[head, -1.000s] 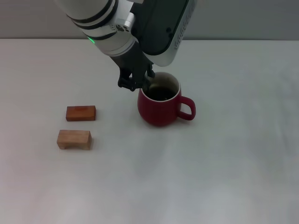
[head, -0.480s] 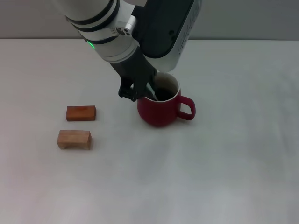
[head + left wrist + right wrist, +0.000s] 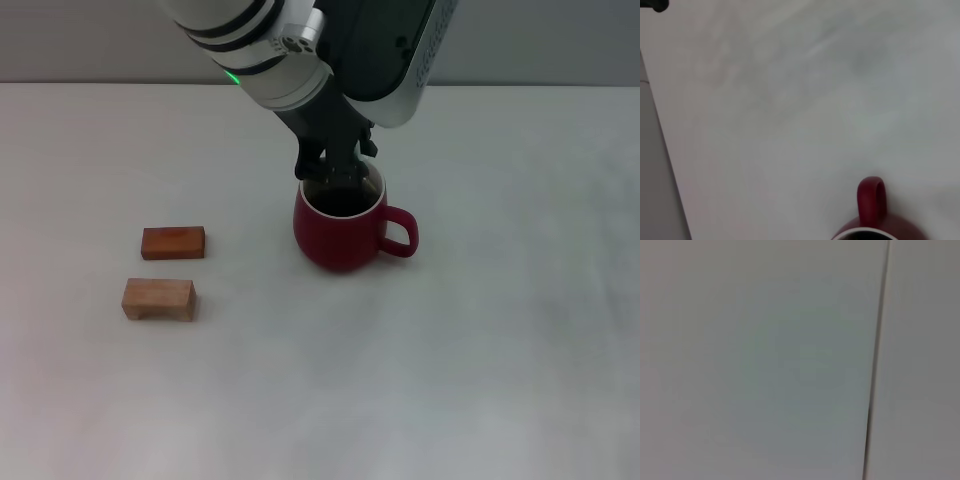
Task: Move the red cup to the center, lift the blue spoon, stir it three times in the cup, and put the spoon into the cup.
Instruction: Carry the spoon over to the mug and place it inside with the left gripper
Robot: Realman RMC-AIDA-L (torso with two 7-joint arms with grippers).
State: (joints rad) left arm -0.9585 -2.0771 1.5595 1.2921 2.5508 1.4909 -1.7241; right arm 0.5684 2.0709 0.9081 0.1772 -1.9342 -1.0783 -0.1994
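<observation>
The red cup [image 3: 340, 235] stands upright near the middle of the table, its handle pointing right. My left gripper [image 3: 335, 172] reaches down from the left arm to the cup's far rim, fingers held close together over the dark inside. The blue spoon is hidden behind the fingers and inside the cup; it lies nowhere on the table. The left wrist view shows the cup's handle and rim [image 3: 871, 200] at the picture's edge. The right gripper is out of view.
Two small wooden blocks lie left of the cup: a reddish one [image 3: 173, 242] and a paler one [image 3: 159, 298] nearer me. The white table [image 3: 480, 350] stretches to the right and front. The right wrist view shows only a plain grey surface.
My left gripper has swung from the cup's left rim across to its far rim, moving right and away from me. The cup and the blocks have stayed in place.
</observation>
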